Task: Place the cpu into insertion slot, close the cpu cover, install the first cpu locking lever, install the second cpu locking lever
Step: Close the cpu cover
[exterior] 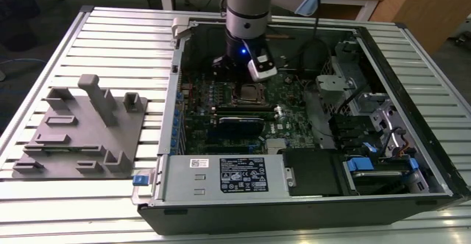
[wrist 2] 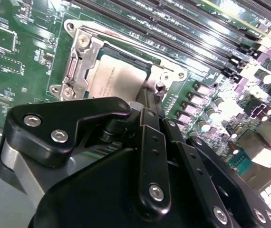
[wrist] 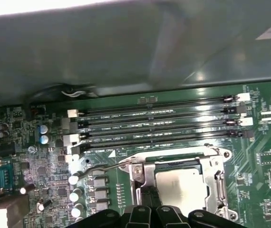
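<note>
Gripper (wrist 2: 150, 97) closed, with nothing in it that I can make out, I hang at one edge of the slot (wrist 2: 126, 44). The cpu (wrist 2: 119, 76) sits seated just beyond my tips, under the lowered cover (wrist 2: 78, 64).

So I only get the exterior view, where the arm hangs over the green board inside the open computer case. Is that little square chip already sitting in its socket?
Observer: Yes. In both wrist views the chip lies flat in place, with its grey metal top facing up, right next to the gripper.
Operator: And the metal frame that goes over it, is that up or down?
Observer: Down. In the second wrist view the cover lies flat around the chip's edges, and the chip's top shows through its square window.
</note>
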Available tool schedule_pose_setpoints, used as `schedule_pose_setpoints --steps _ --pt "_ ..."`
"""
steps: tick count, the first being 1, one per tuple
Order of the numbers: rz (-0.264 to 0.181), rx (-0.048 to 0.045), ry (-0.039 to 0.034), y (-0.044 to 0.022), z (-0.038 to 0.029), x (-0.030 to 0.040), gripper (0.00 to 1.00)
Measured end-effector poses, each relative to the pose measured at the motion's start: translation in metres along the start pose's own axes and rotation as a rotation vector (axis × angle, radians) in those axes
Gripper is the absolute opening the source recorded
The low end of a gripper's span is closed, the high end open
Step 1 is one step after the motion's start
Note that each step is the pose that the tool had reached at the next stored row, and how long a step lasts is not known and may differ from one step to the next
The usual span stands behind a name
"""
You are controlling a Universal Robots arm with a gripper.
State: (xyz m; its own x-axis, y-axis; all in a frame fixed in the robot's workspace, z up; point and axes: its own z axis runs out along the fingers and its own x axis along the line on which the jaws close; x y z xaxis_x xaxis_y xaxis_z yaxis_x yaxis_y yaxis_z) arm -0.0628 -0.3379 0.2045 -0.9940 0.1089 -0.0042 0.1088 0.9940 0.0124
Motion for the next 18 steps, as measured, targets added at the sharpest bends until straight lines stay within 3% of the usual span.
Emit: schedule_pose_setpoints --steps 10,14,18 --pt "-0.007 0.0027 -0.0002 -0.0002 0.0021 0.0016 0.10" --pt "-0.053 0.0025 0.0003 -0.0002 0.0024 0.0017 0.10" --pt "-0.063 0.0023 0.0003 -0.0003 0.0033 0.0025 0.10"
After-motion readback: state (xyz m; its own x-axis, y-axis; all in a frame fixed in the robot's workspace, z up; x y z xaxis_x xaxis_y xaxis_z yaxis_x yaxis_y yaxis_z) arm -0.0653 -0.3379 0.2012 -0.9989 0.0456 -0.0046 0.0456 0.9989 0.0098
